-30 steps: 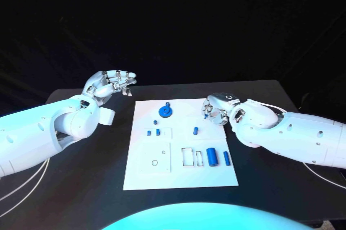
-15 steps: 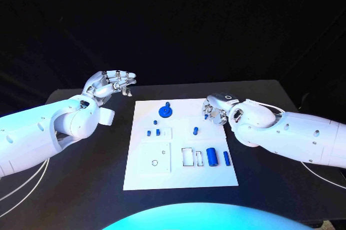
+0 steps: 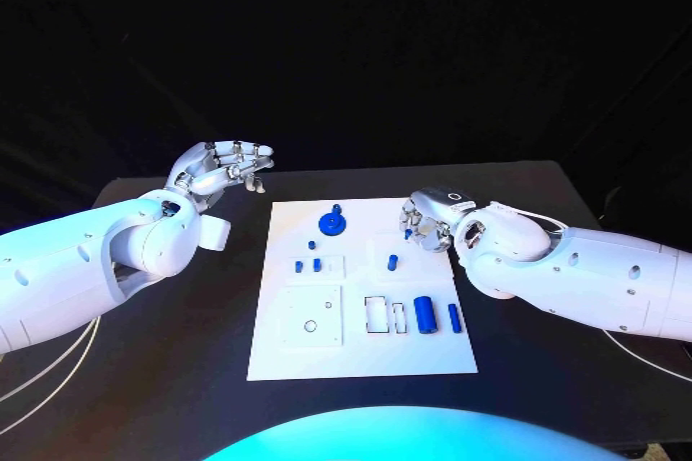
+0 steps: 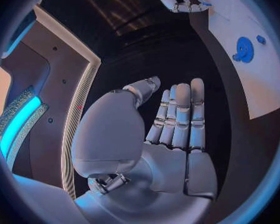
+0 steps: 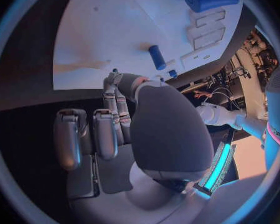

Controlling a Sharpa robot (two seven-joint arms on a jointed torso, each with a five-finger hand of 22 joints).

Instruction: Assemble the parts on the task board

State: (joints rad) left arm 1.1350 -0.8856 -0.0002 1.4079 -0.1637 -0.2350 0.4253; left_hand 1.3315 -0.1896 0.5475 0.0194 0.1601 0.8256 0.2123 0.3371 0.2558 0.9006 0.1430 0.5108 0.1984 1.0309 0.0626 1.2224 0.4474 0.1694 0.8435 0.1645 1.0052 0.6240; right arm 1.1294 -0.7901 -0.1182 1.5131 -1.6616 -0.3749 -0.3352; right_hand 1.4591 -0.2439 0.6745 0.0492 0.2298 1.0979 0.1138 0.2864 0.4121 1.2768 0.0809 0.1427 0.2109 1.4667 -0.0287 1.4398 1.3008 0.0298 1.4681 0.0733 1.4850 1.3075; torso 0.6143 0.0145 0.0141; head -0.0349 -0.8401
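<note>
Over the last second the right robot hand (image 3: 426,224) edges left over the board's (image 3: 361,361) upper right, fingers curled around a small blue piece, toward the peg (image 3: 391,262), while the left robot hand (image 3: 227,167) stays open at upper left.

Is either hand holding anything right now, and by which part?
Left hand holds nothing, fingers straight. Right hand over the task board: a small blue piece, held at the fingertips.

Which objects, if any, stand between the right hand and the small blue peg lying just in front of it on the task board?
Nothing visible does. The right hand hovers at the task board edge, and only bare white plate separates it from the small blue peg; the blue gear sits off to the side.
</note>
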